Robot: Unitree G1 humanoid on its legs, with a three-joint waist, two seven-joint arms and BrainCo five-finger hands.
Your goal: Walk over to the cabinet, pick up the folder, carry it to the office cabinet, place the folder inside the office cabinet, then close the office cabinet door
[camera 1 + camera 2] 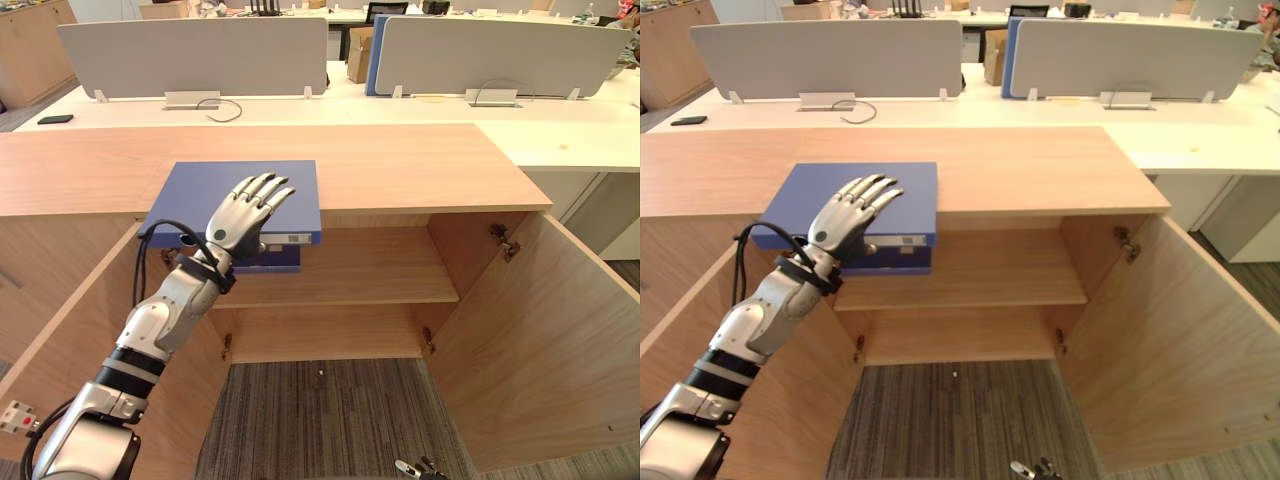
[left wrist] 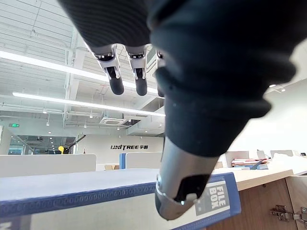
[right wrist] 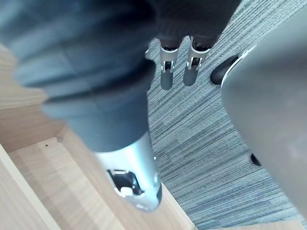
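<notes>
Left eye view: left robot hand [image 1: 241,220], fingers wide, above folder [image 1: 200,190] overhanging surface [image 1: 400,165]. Best next: thumb beneath, pinch firmly, lift level.

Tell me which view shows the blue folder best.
The left eye view: the folder lies on the cabinet top, overhanging its edge, left hand over it. Right eye view matches; left wrist view shows its spine close.

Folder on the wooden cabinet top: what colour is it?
The folder is blue; the left eye view shows it best.
</notes>
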